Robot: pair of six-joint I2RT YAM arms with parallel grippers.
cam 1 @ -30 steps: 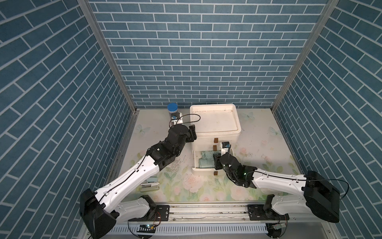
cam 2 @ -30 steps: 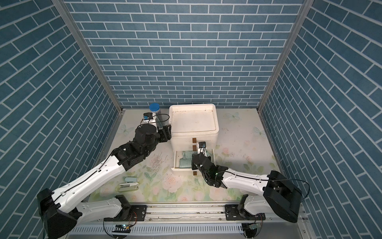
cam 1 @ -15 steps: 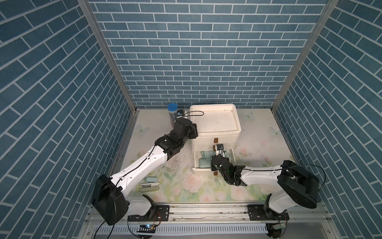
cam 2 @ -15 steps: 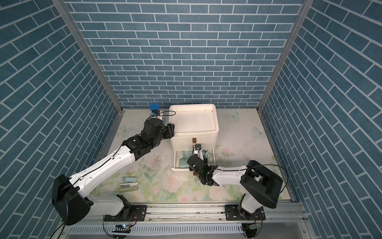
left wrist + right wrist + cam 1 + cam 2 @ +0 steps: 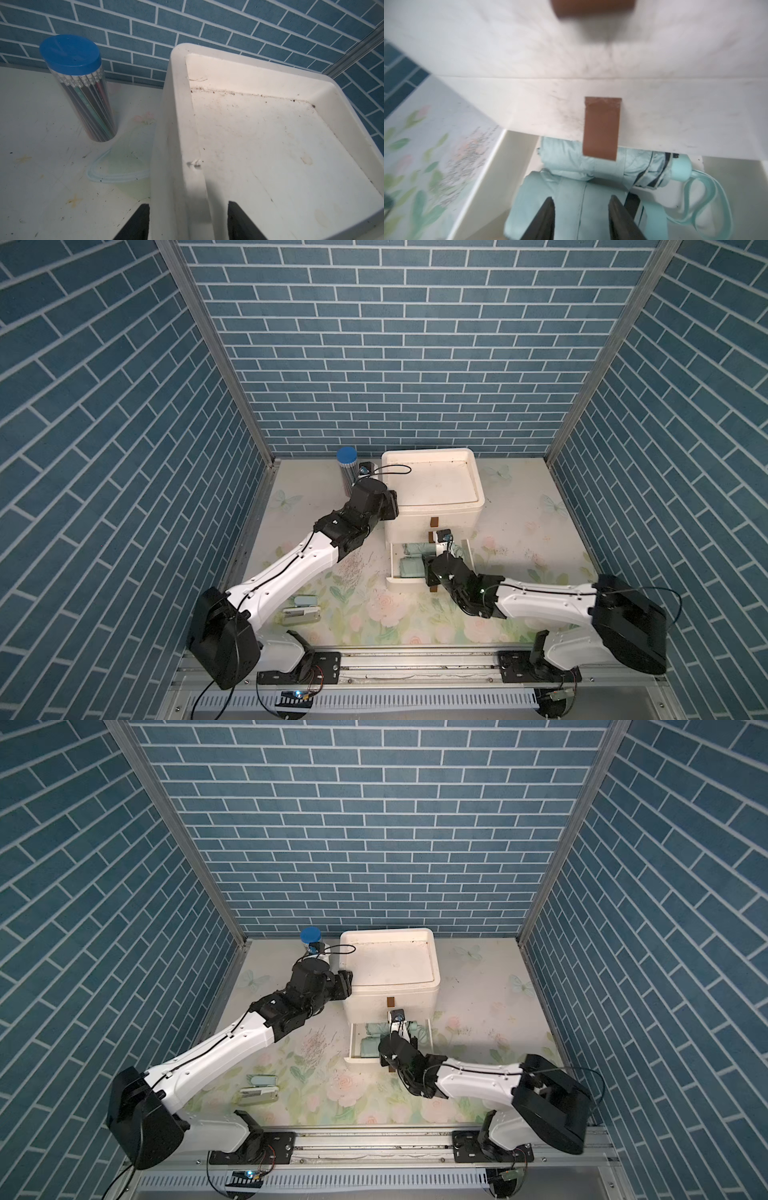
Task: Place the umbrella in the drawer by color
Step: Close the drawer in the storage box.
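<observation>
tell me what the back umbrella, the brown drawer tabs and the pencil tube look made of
Back umbrella: thin woven fabric, likely polyester; matte, creased.
Brown drawer tabs: maybe leather or imitation; flat, matte.
Pencil tube: clear glossy plastic, contents visible; opaque blue lid.

The umbrellas (image 5: 571, 164) are coloured pale mint. The drawer unit (image 5: 432, 485) is finished in white and fitted with brown tabs (image 5: 601, 128). The bench (image 5: 519, 539) is printed with pink flowers and green leaves. The walls (image 5: 395, 344) are patterned as blue brick with white joints, and the pencil tube (image 5: 83, 108) is capped in blue.
</observation>
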